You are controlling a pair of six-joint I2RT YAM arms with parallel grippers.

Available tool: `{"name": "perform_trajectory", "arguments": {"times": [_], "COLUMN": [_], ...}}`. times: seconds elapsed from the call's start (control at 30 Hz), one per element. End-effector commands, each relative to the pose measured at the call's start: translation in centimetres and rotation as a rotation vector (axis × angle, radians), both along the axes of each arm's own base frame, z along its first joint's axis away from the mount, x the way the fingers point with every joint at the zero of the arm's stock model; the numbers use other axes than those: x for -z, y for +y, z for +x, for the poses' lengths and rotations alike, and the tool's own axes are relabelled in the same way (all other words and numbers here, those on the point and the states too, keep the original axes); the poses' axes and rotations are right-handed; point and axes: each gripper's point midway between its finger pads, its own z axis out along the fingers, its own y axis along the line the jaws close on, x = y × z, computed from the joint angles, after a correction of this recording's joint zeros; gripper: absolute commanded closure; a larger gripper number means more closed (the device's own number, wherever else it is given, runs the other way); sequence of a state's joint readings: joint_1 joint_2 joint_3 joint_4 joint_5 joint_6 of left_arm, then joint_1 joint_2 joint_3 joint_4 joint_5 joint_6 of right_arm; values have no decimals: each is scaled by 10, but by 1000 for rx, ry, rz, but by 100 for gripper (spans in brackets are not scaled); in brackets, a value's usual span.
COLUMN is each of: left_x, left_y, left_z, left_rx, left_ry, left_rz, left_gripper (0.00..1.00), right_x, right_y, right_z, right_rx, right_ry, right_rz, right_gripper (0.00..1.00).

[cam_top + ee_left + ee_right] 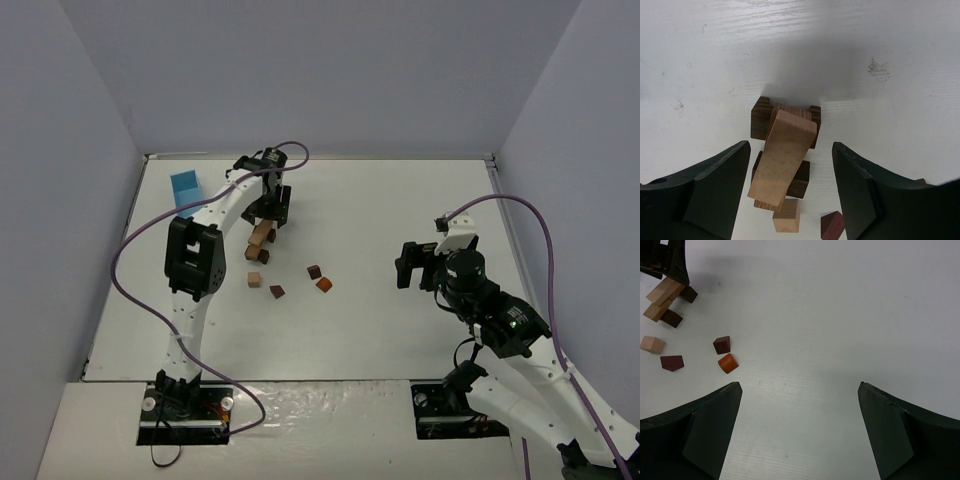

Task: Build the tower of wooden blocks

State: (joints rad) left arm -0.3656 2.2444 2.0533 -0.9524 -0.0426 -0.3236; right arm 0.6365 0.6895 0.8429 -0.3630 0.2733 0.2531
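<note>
tower: far-left part of surface, under left tool. Low stack.
stack detail: 2 dark brown blocks at base, brown bar across them, tan bar on top, looks tilted and a bit skewed.
left tool: straddles tan bar, fingers apart w/ gap each side, no contact, holds nothing.
loose blocks: tan cube just near side of tower. Reddish-brown pc, dark brown cube and orange pc nearby to the right, all apart.
right tool: wide, empty, over bare surface, well apart from blocks.
blue box: far-left corner, beside left arm.
</note>
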Motion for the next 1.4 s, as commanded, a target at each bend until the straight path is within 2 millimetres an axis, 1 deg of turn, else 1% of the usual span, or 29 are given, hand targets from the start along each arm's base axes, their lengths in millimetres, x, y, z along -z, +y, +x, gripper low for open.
{"name": "perform_trajectory", "arguments": {"times": [0.0,0.27,0.97,1.13,1.37], "left_x": [-22,-16,-15,-17,-20], "left_y": [2,7,17,17,13], "left_z": [7,11,18,21,20], "left_rx": [-33,-74,-133,-138,-135], "left_ry": [-61,-61,-64,-69,-69], "left_rz": [9,28,12,3,-21], "left_gripper": [37,39,39,39,39], "right_x": [-13,-13,-12,-12,-12], "right_y": [4,3,2,2,2], "right_z": [8,8,8,8,8], "right_rx": [11,15,17,17,20], "right_ry": [-49,-52,-51,-50,-52], "right_rz": [27,29,29,29,30], "right_gripper": [0,0,0,0,0]}}
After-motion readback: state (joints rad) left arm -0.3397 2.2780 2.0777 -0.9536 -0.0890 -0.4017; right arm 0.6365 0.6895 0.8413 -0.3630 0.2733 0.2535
